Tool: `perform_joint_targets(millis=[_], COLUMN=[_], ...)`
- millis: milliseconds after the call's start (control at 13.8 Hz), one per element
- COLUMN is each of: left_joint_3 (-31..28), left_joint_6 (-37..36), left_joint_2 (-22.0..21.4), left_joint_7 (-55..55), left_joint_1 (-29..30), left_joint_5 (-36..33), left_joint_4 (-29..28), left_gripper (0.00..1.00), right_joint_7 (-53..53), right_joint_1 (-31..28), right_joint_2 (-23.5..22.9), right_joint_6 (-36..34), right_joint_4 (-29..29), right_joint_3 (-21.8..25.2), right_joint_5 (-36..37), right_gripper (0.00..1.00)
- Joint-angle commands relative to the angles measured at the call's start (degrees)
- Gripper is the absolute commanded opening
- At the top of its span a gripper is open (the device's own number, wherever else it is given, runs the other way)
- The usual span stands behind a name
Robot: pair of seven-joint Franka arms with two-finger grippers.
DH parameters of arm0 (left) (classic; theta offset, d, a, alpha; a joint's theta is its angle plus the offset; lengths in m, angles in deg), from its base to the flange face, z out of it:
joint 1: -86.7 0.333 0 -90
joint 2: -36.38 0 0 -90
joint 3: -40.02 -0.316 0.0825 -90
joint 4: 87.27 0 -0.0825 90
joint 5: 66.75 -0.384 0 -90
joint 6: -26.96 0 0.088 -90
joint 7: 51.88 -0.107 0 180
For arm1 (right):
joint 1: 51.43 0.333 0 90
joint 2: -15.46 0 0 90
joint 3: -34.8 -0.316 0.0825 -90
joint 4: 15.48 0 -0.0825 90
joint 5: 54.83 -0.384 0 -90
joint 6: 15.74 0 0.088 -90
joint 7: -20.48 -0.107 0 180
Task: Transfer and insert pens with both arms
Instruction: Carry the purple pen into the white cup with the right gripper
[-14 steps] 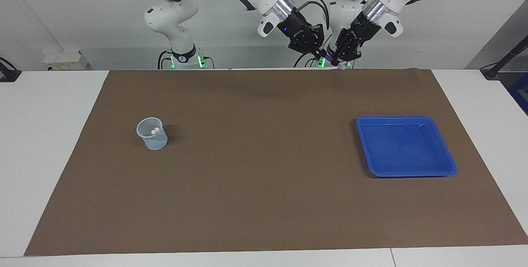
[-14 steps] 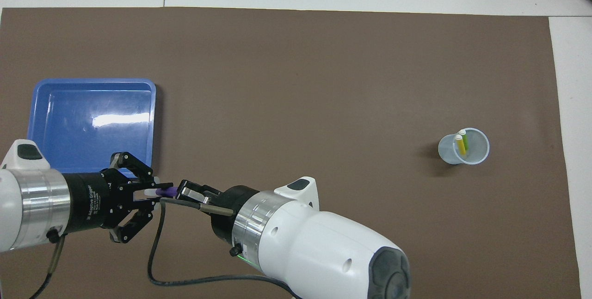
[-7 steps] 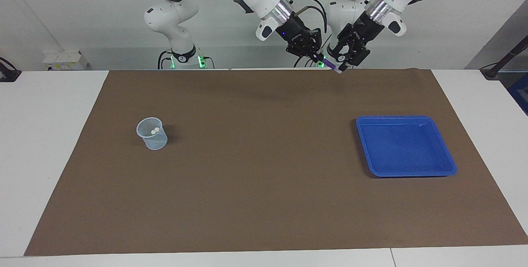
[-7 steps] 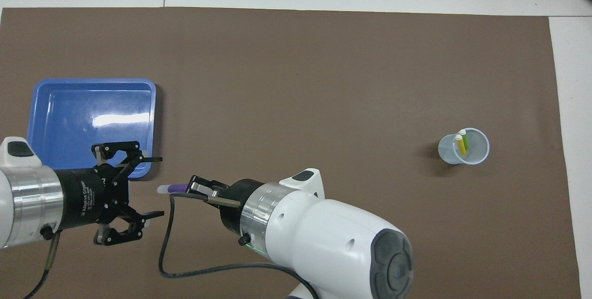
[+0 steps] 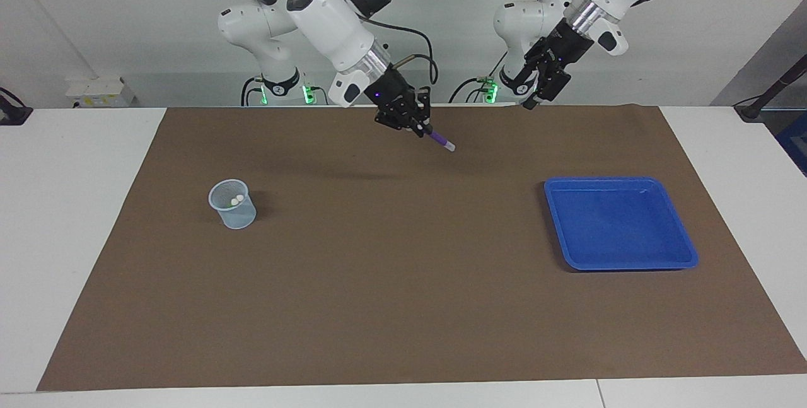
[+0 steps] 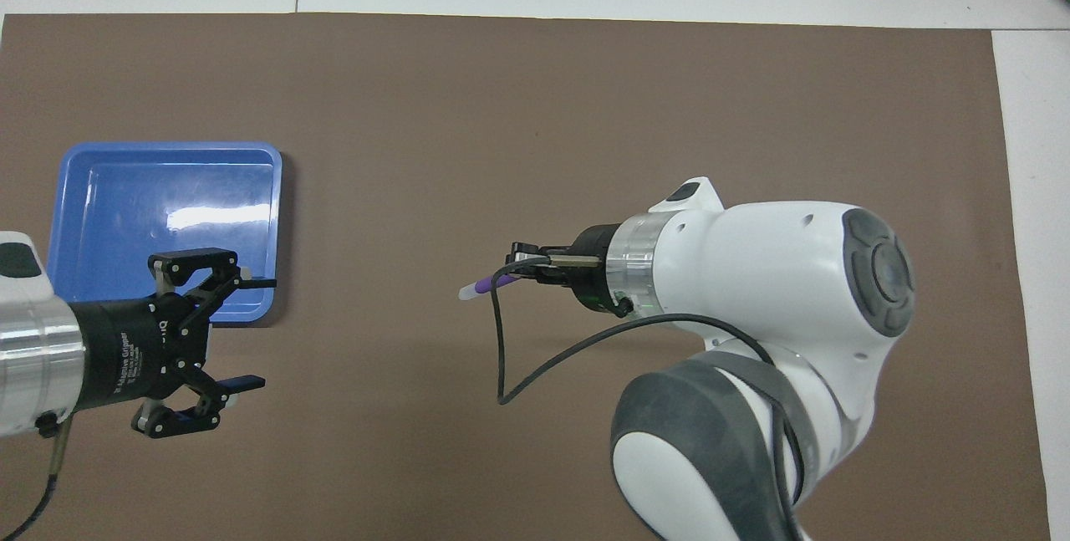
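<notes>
Starting at the right arm's end of the bench (image 5: 75, 206), a pale see-through cup (image 5: 232, 204) stands upright on the brown mat (image 5: 403, 282). Two pens (image 5: 236, 200) stand inside it, and only their whitish ends show at the rim, touching or nearly so. Their colours cannot be told from the facing view, and in the overhead view the right arm's bulk hides the cup altogether.

Next comes the right gripper (image 5: 421, 130), hanging over the middle stretch of the mat on the robots' side, well apart from the cup. Its jaws are pinching the purple pen (image 5: 439, 140) by its dark end. The pen sticks out past the jaws, tilted downward, with its pale tip lowest and pointing toward the left arm's end of the bench. It is clear of the mat, and a soft shadow lies beneath it. From overhead the same gripper (image 6: 522, 261) and pen (image 6: 481, 286) sit over bare mat (image 6: 535, 106), between cup and tray.

Then the left gripper (image 5: 541, 94) is raised over the mat's edge nearest the robots. Overhead, its (image 6: 255, 332) jaws are spread wide and hold nothing, and one finger overlaps the tray's near corner.

Last, the blue tray (image 5: 618, 181) lies flat on the mat toward the left arm's end, its glossy floor (image 6: 167, 190) catching a glare.
</notes>
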Motion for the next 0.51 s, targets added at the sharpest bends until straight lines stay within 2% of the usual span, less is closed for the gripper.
perform_joint_targets(millis=[0,291,436], left_joint_3=[-0.07,-0.07,-0.07], left_joint_6=[-4.06,-6.27,-6.28], left_joint_2=[-1.27,-1.09,-0.74], left_joint_7=[-17.34,-39.76,-51.01], left_joint_1=[5.71,6.79,8.45], left_joint_5=[-0.84,-12.16,-16.82], left_joint_4=[-1.23,-1.14,-0.7], left_gripper=[1.0,1.0,1.0], right_joint_7=[6.63,20.94,29.55], right_joint_1=[-5.22,-13.74,-18.4], right_joint_2=[1.33,2.56,3.09], right_joint_6=[-7.77,-22.8,-27.12], right_joint_4=[-0.33,0.02,-0.07], right_joint_3=[-0.75,-0.58,-0.49], right_joint_5=[8.64,21.13,28.77], right_gripper=[0.0,0.0,0.0])
